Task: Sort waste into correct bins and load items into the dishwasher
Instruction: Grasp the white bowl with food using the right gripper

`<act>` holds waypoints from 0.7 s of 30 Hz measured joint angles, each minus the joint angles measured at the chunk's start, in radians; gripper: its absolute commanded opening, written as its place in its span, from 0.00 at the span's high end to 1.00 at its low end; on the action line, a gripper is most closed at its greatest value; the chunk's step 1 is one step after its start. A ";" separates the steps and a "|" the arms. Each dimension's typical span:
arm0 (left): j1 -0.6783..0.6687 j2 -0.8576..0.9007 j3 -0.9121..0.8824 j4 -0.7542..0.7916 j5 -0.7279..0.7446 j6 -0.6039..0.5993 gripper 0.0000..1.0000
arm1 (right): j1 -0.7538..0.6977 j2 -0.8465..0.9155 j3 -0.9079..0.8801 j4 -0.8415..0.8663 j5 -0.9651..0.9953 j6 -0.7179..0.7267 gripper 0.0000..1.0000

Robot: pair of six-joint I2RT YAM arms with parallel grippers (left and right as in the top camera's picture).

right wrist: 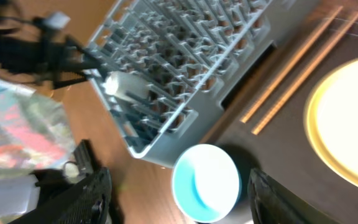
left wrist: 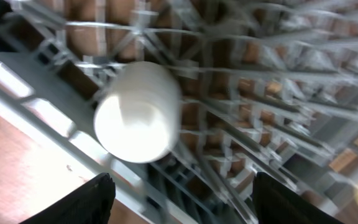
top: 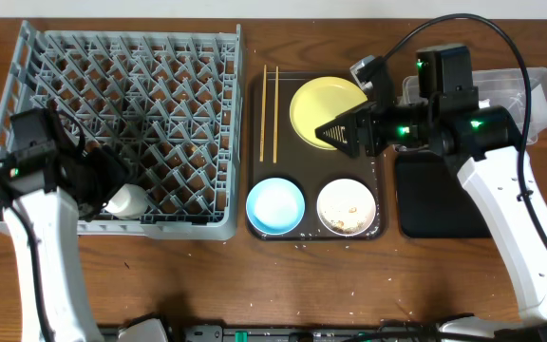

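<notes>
The left gripper's (left wrist: 184, 182) dark fingers stand wide apart with nothing between them, just above the small white cup (left wrist: 138, 112), which lies on its side among the pegs at the dish rack's (top: 160, 226) front edge, near the corner where the left arm reaches in. Just beside the rack's opposite side sits the dark brown serving tray (top: 307, 163). On it, the two chopsticks (top: 270, 112) lie closest to the rack, then the pale-yellow plate (top: 316, 104), with the light-blue bowl (top: 274, 205) and the white bowl (top: 347, 206) holding food scraps (top: 348, 218). The right gripper (right wrist: 179, 174) hangs over the plate's edge, fingers spread and empty. Farthest from the rack are the clear tub (top: 539, 90) and the black tray (top: 435, 204).
</notes>
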 measured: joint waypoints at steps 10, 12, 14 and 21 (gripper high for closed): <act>-0.244 -0.291 0.003 0.006 0.301 0.242 0.27 | 0.063 0.004 -0.042 -0.218 0.413 0.127 0.53; -0.329 -0.307 0.003 0.006 0.294 0.266 0.27 | 0.162 0.025 -0.131 -0.203 0.449 0.168 0.54; -0.365 -0.306 0.003 0.005 0.279 0.276 0.27 | 0.223 0.038 -0.192 -0.159 0.493 0.202 0.54; -0.377 -0.304 0.003 0.005 0.259 0.293 0.27 | 0.363 0.155 -0.359 0.121 0.691 0.322 0.71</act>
